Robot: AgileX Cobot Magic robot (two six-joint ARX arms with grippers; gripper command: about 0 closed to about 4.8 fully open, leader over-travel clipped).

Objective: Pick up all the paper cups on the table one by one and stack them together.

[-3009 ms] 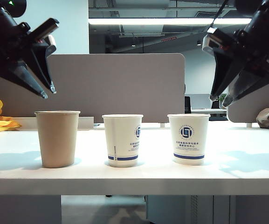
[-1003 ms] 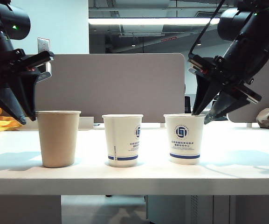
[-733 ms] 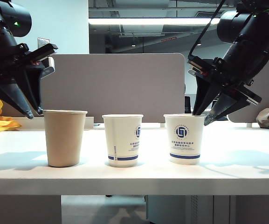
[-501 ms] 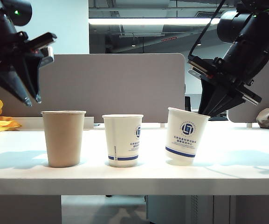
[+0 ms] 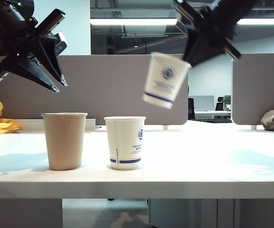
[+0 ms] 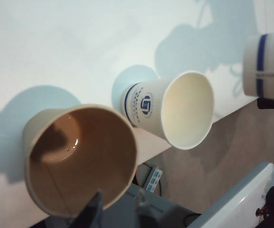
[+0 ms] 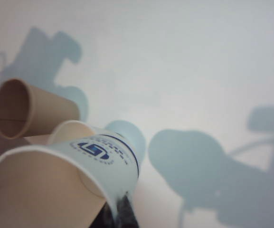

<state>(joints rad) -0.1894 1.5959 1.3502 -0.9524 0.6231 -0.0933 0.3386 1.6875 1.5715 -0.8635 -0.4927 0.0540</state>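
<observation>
Moved: the right-hand white cup [image 5: 165,80], on the table [image 5: 198,166] a second ago, now hangs tilted in the air, up and right of the middle white cup [image 5: 125,142]; the right gripper has risen.
Middle white cup: upright on the table.
Brown cup [image 5: 64,140]: upright, just left of the middle white cup, apart from it.
Right gripper [image 5: 190,56]: fingers pinched together on the lifted cup's rim.
Left gripper: fingers spread, nothing between them, above and left of the brown cup.
Partition [image 5: 118,90]: behind the middle white cup.
</observation>
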